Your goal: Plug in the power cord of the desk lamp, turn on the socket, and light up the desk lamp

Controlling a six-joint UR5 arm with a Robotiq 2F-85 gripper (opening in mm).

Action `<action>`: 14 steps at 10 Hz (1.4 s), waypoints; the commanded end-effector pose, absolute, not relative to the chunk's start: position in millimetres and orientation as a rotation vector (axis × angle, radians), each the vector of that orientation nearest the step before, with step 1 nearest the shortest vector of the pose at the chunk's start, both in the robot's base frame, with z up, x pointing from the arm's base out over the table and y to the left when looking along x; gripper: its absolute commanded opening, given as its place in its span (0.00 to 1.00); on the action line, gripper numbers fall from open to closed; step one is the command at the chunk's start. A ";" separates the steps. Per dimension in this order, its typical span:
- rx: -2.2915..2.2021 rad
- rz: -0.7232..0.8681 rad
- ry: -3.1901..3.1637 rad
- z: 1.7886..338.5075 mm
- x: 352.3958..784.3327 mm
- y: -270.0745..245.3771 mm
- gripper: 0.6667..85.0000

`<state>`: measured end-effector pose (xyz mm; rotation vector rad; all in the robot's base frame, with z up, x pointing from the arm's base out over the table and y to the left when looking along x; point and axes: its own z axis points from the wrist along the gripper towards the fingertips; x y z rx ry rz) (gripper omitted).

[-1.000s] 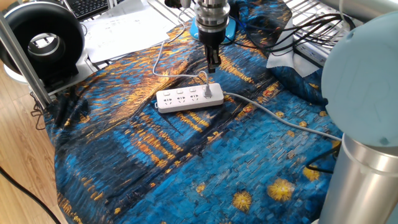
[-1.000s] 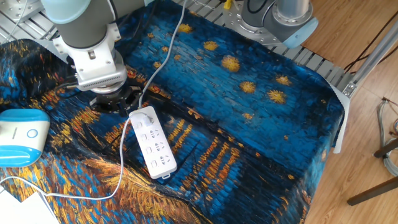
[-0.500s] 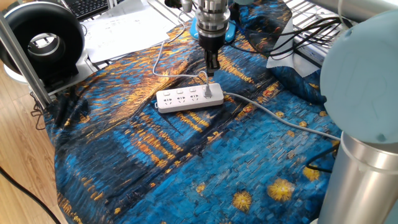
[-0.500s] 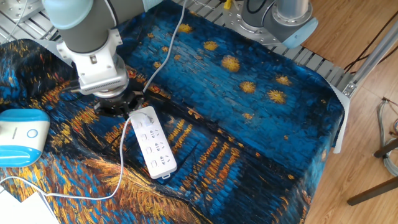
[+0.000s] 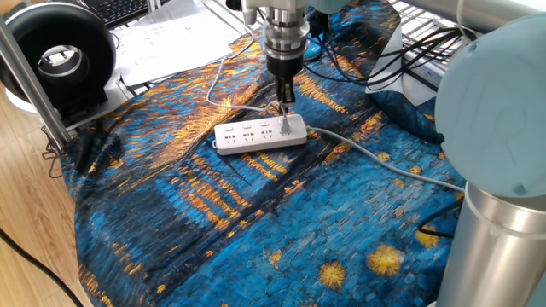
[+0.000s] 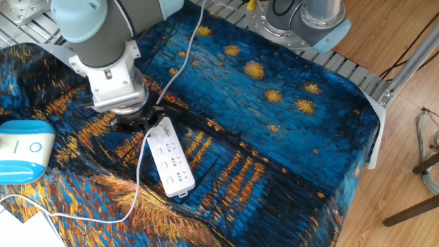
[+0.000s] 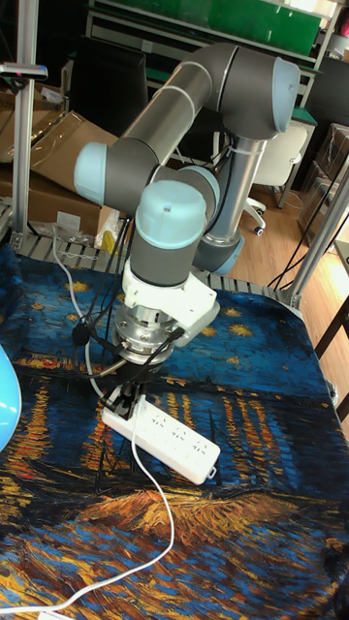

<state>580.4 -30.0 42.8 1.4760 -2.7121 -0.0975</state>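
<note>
One fixed view: the socket (image 5: 260, 135) lay flat on the cloth (image 5: 256, 222), long axis left to right, outlets up; a plug (image 5: 284, 127) sat in the right-end outlet; the cord (image 5: 223, 85) ran up and left from it; the thicker cable (image 5: 375, 158) left the right end; the gripper (image 5: 285, 101) pointed straight down just above the plug, fingers close together; whether they touched it I could not tell.
The other fixed view: the socket (image 6: 169, 157) ran diagonally, upper left to lower right; the gripper (image 6: 143, 123) hung over its upper-left end, jaws hidden by the wrist; the lamp (image 6: 24, 149) stood at the left edge, well apart; the cord (image 6: 134, 189) curved down and left.
Tall fixed view: the socket (image 7: 165, 442) slanted from upper left to lower right; the gripper (image 7: 125, 396) stood at its left end; jaw gap unclear.
</note>
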 end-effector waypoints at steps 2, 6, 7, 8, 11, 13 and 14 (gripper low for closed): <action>1.465 -0.115 -2.663 41.8 568.3 -29.1 0.01; 1.497 -0.129 -2.595 56.6 555.0 -34.4 0.01; 1.511 -0.147 -2.601 54.4 557.6 -34.4 0.01; 1.506 -0.182 -2.619 51.8 559.3 -28.4 0.01; 1.525 -0.157 -2.649 43.9 575.9 -27.4 0.01; 1.529 -0.175 -2.644 41.0 575.0 -25.1 0.01; 1.524 -0.203 -2.631 39.8 569.6 -22.2 0.01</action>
